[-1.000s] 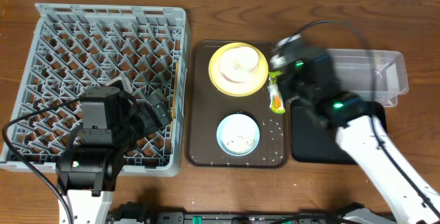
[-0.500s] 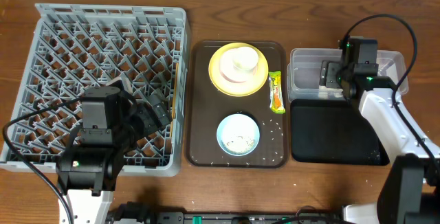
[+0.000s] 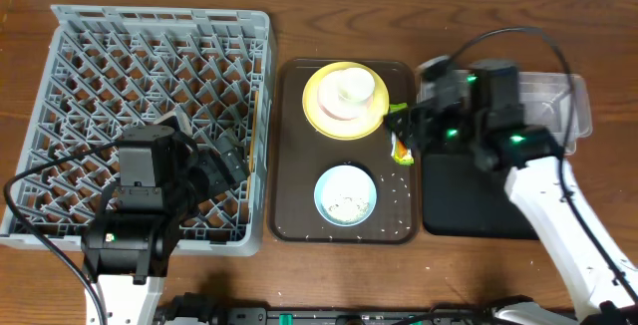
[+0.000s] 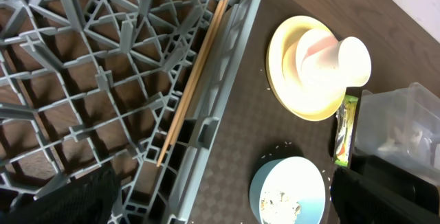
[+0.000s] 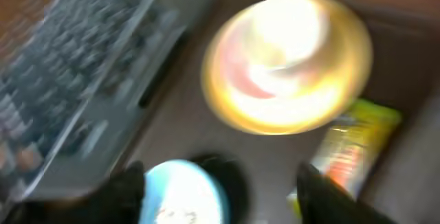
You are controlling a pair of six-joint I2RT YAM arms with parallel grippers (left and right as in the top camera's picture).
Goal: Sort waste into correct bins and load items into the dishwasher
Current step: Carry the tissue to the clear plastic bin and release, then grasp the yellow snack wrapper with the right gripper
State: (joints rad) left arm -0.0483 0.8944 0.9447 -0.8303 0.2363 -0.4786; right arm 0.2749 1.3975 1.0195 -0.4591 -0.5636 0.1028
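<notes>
Hanging over the right rim of the brown tray (image 3: 294, 165) with the right gripper (image 3: 402, 124), jaws parted, nothing gripped (wrist view badly smeared). Directly beneath, just inside that rim: the snack wrapper (image 3: 401, 150), thin glossy film, flat, long axis along the rim. Clearly nearer than the left gripper (image 3: 209, 151), spread wide beyond the tray's left side
</notes>
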